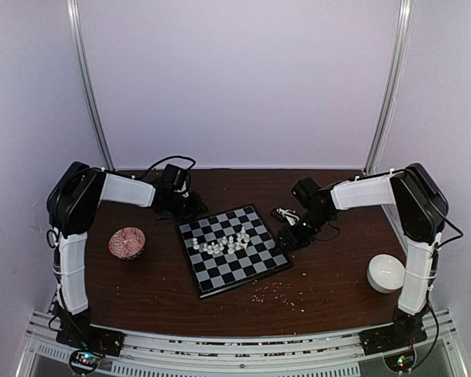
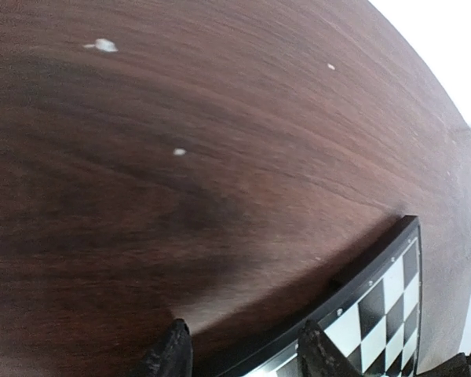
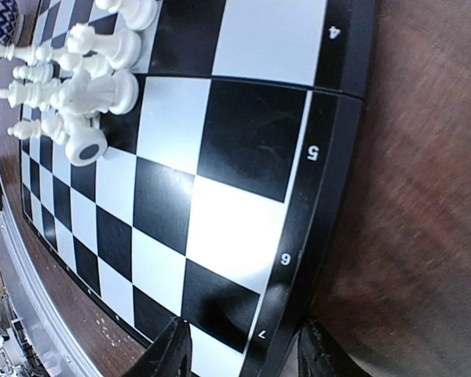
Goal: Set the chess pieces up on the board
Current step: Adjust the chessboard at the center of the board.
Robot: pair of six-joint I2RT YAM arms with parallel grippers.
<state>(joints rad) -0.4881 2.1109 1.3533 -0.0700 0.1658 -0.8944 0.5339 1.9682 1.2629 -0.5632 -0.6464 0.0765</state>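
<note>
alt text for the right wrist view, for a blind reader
A black and white chessboard fills most of the frame, with white chess pieces huddled at its upper left, at least one on its side. The right pincer shows two dark fingertips apart at the bottom edge, either side of the board's numbered rim; brown table lies right.

white chessmen (image 3: 78,86) clustered; board (image 3: 220,220) rim between pincer (image 3: 243,352) fingers

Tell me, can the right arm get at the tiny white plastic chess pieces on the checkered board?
Probably yes: the right gripper hangs open over the rim of the checkered board, and only bare squares separate it from the clustered white plastic chess pieces.
</note>
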